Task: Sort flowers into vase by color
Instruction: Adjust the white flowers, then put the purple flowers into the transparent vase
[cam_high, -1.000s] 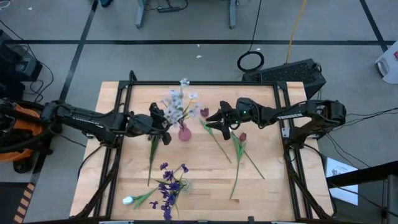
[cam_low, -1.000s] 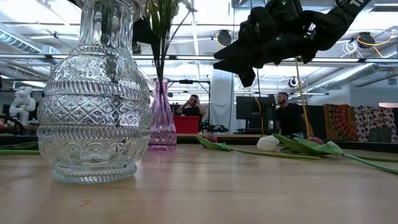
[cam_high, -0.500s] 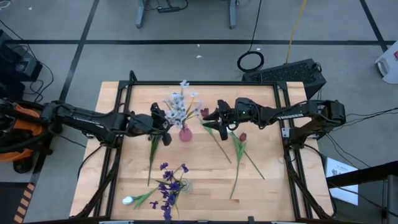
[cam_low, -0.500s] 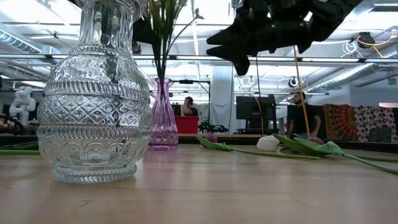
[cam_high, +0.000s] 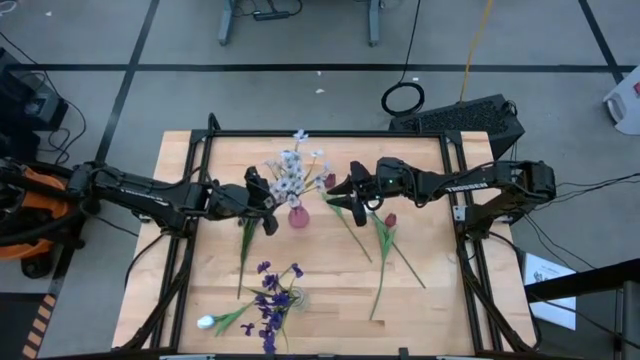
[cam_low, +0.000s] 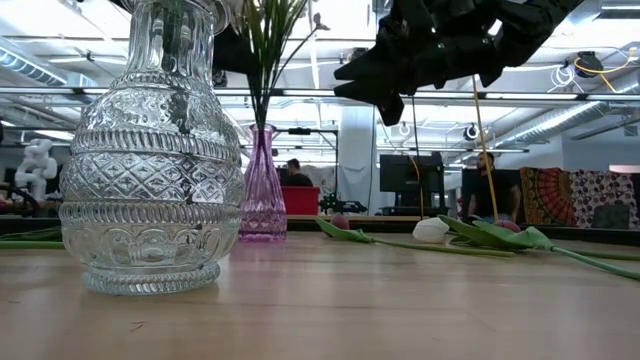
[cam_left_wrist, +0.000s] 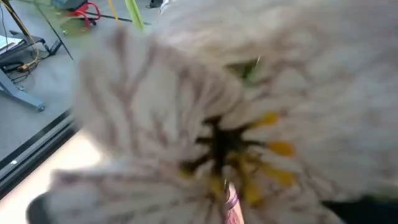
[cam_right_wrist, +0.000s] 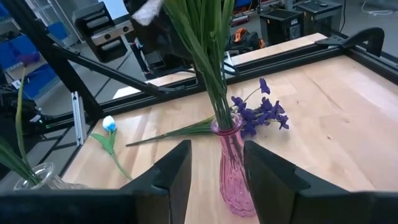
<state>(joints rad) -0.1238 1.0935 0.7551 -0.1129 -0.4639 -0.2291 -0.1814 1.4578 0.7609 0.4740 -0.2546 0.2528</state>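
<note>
Left claw (cam_high: 268, 203), grip unclear, sits just beside the pink vase (cam_high: 297, 214) holding pale flowers (cam_high: 290, 174); right claw (cam_high: 352, 192) hangs spread, near it. Purple flowers (cam_high: 270, 300) stand in the clear vase by the worktop's (cam_high: 430, 300) front edge

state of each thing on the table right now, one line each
pink vase: upright, holding pale lavender flowers
clear glass vase: upright
purple flowers: some in the clear glass vase, others lying flat on the table
red tulips: lying flat
left tool: beside the pink vase
right tool: open, empty, facing the pink vase
</note>
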